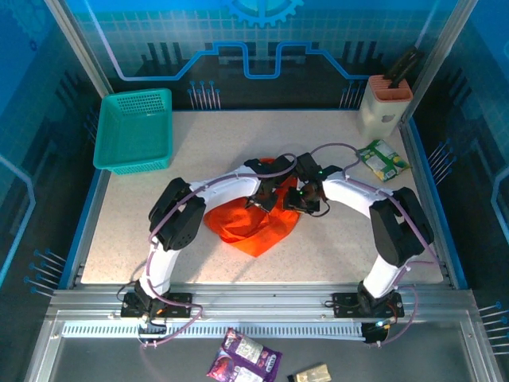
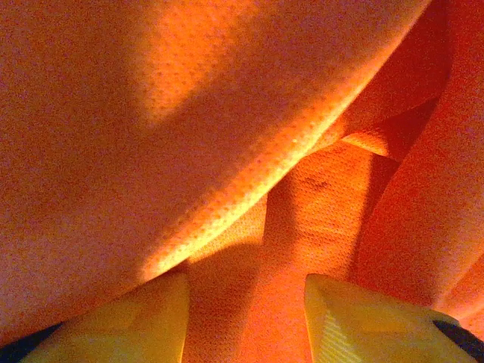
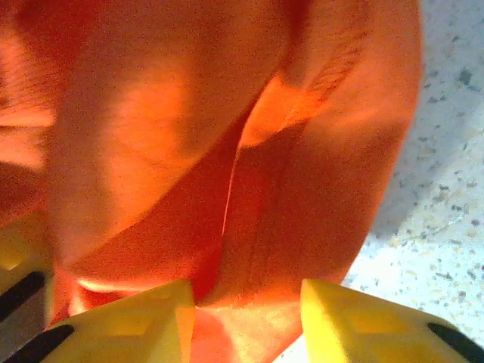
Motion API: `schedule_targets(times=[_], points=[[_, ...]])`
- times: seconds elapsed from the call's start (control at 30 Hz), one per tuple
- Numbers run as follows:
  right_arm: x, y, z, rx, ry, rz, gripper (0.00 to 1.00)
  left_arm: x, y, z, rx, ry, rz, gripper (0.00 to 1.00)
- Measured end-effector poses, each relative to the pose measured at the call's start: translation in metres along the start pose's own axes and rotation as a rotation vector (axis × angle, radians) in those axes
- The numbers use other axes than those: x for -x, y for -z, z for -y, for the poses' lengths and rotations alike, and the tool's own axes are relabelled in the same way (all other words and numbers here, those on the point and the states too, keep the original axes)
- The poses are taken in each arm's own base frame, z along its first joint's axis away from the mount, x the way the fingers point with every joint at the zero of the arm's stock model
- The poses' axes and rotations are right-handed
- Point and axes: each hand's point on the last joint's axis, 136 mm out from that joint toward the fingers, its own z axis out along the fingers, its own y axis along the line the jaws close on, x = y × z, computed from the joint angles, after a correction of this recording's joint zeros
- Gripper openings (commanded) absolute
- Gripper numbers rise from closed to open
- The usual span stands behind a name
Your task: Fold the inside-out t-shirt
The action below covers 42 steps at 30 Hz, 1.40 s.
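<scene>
Speckled table [image 1: 238, 135] within blue walls [image 1: 254, 48]; orange t-shirt [image 1: 254, 229] crumpled mid-table under left gripper [image 2: 246, 281], right gripper [image 3: 248, 287], both parted.

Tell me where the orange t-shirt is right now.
In the top view, the orange t-shirt lies bunched mid-table, right of and nearer than the teal basket at the far left corner.

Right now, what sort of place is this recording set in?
Most likely a purpose-built robot test cell, not a home: a speckled pale tabletop walled by blue printed panels with a gear graphic, a grey aluminium frame rail along the near edge, and a teal plastic basket.
</scene>
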Motion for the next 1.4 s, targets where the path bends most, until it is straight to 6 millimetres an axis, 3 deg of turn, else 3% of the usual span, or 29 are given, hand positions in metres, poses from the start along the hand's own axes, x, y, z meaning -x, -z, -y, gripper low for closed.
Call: schedule_targets(times=[0.07,0.17,0.37,0.6,0.73,0.93,1.2,1.4], points=[[0.002,-0.003,0.003,-0.011,-0.007,0.004,0.16,0.0,-0.003,-0.005,0.023,-0.008,-0.007,0.44],[0.003,-0.005,0.007,-0.021,-0.014,0.007,0.0,0.001,-0.006,-0.007,0.036,-0.016,-0.006,0.3],[-0.001,0.0,0.02,-0.025,-0.028,0.017,0.0,0.008,-0.007,-0.013,0.046,-0.018,0.02,0.0],[0.015,0.032,0.031,-0.001,-0.048,0.094,0.0,0.021,0.002,-0.021,0.043,0.012,0.071,0.0],[0.019,0.049,0.032,0.014,-0.042,0.131,0.0,0.034,0.026,-0.028,0.013,0.045,0.136,0.31],[0.017,0.054,0.032,0.014,-0.032,0.127,0.0,0.055,0.034,-0.022,-0.052,0.042,0.166,0.34],[0.014,0.054,0.035,0.005,-0.023,0.116,0.0,0.036,-0.015,-0.013,-0.036,-0.001,0.042,0.38],[0.016,0.055,0.041,-0.002,-0.035,0.116,0.0,0.031,-0.027,-0.014,-0.012,-0.05,0.007,0.51]])
